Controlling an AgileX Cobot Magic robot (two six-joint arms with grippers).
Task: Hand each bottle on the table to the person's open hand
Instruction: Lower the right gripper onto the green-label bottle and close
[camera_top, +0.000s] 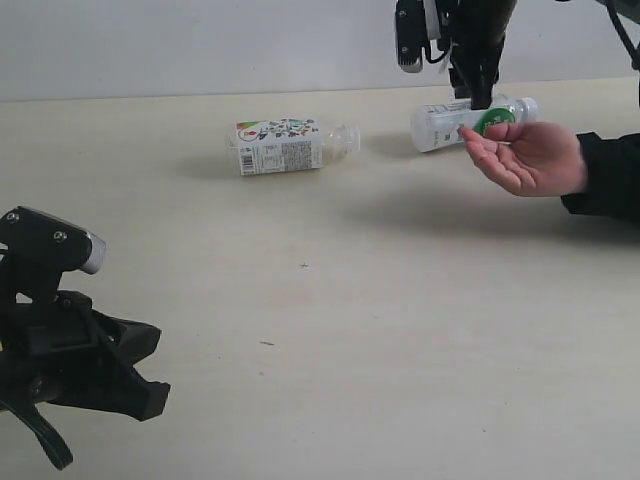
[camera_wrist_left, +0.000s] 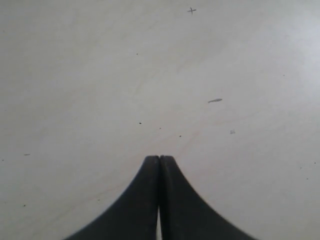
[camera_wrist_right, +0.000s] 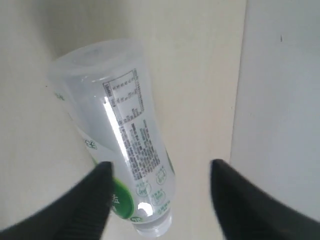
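One bottle (camera_wrist_right: 125, 135) lies below parted right pincer (camera_wrist_right: 161, 172).

Right bottle (camera_top: 440, 122): middle hidden behind right gripper (camera_top: 478, 98) and fingertips of hand (camera_top: 530, 155); touching or not, can't tell. In right wrist view gripper's fingers (camera_wrist_right: 85, 205) blurred, run off edge. Person cut off beyond sleeve (camera_top: 610, 175). Right arm (camera_top: 470, 30) runs off top, left arm (camera_top: 60, 350) off corner. Label print on left bottle (camera_top: 285, 145) too small to read. Left gripper (camera_wrist_left: 160, 159) blurred, base cut off.

A clear bottle (camera_top: 290, 146) lies on its side on the pale table (camera_top: 350, 330).
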